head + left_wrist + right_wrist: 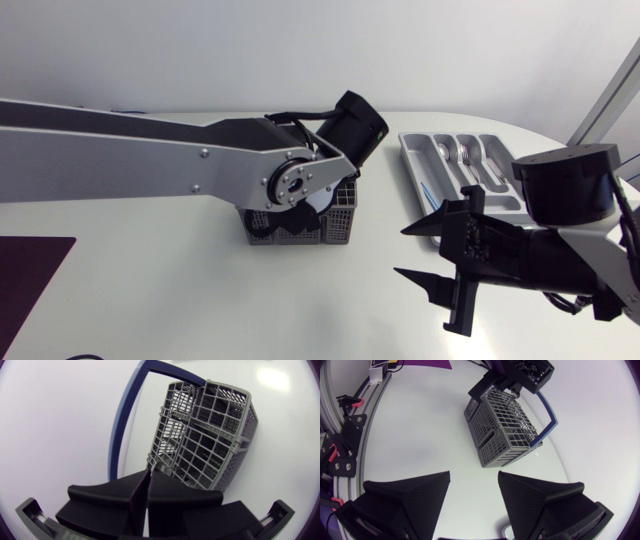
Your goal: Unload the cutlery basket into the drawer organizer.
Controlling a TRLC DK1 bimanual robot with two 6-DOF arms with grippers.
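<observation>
While bare white table (150,290) lies open around the grey lattice basket (338,215), the left gripper (148,474) sits clenched at its rim, fingers pressed together; the left arm hides the basket's contents; right of the basket, the right gripper (400,251) hangs released; the moulded organizer (413,160), holding metal cutlery (470,155), lies nearer the table's edge.

The white surface (170,290) has a smooth matte top with a rounded far edge. A dark purple mat (28,280) lies flat at its near left corner, partly cut off from sight, one straight edge showing.
</observation>
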